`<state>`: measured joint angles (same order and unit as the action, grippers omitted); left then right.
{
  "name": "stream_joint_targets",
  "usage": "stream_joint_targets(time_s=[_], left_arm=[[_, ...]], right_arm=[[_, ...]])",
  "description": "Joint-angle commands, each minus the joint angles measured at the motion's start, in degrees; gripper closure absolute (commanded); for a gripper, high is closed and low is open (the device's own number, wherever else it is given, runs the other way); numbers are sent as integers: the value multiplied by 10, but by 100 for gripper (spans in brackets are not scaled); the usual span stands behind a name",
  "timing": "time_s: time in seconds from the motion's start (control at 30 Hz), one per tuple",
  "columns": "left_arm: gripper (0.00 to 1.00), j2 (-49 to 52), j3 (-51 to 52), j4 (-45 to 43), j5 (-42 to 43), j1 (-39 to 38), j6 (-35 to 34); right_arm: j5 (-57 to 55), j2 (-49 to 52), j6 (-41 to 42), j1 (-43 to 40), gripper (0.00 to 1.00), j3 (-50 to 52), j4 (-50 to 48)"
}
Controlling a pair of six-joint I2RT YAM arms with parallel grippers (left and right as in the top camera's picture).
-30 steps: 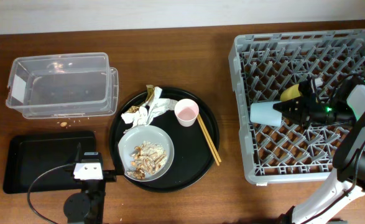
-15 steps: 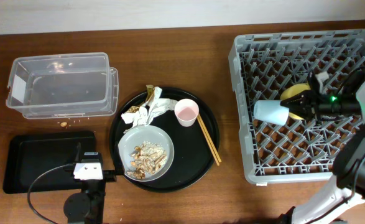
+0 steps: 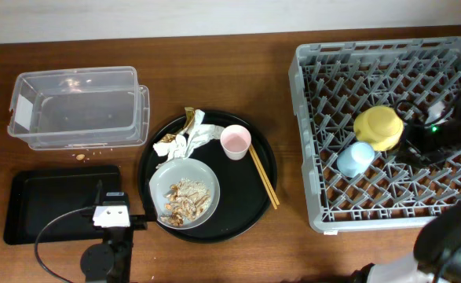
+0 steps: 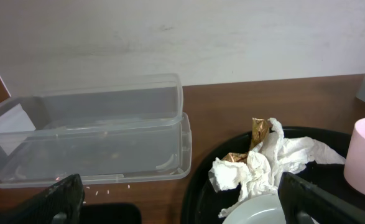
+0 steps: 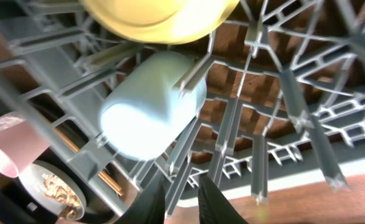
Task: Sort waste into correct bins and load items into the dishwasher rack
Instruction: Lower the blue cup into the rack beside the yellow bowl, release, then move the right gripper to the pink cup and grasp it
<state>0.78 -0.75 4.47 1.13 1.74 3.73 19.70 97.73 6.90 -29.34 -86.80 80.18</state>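
Overhead, I am seeing the light-blue cup (image 3: 355, 158) lying in the dishwasher rack (image 3: 316, 212), just near-left of the yellow bowl (image 3: 378, 127). Left wrist: the left gripper (image 4: 188, 199) is gaping wide, facing the napkins (image 4: 263, 165). Right wrist: the right gripper (image 5: 182, 202) is standing narrowly parted, holding nothing.

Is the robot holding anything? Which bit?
Nothing. The left gripper is open and empty; the right gripper is empty too, and the blue cup lies loose in the rack.

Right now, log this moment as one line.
right gripper: jaws slightly apart, empty | left gripper: jaws wide, empty | light-blue cup, yellow bowl: in rack | pink cup: on round tray
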Motion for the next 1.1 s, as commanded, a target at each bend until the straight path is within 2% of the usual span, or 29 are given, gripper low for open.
stream_joint_targets(time_s=[0.0,0.17,0.27,0.3,0.37,0.5,0.53,0.67,0.87,0.97,1.07], left_arm=[[1,-4,3,1,6,-2,11],[1,-4,3,1,6,-2,11],[1,-4,3,1,6,-2,11],[1,-4,3,1,6,-2,11],[1,-4,3,1,6,-2,11],[1,-4,3,1,6,-2,11],[1,-4,3,1,6,-2,11],[1,-4,3,1,6,-2,11],[1,-4,3,1,6,-2,11],[1,-4,3,1,6,-2,11],[1,-4,3,1,6,-2,11]], right_arm=[[-24,-68,11,31,79,-9,-1],[-17,-115,11,126,80,-9,-3],[-13,-124,11,227,74,-9,-32],[-13,-122,12,285,71,-9,-58],[-29,-113,48,374,61,-9,-116],[-112,-70,111,511,26,-9,-246],[-123,-53,119,532,23,-9,-261],[-124,30,127,588,25,-24,-278],[-169,196,99,633,26,-185,-169],[-212,216,92,651,27,-218,-174],[-221,217,90,665,36,-217,-186]])
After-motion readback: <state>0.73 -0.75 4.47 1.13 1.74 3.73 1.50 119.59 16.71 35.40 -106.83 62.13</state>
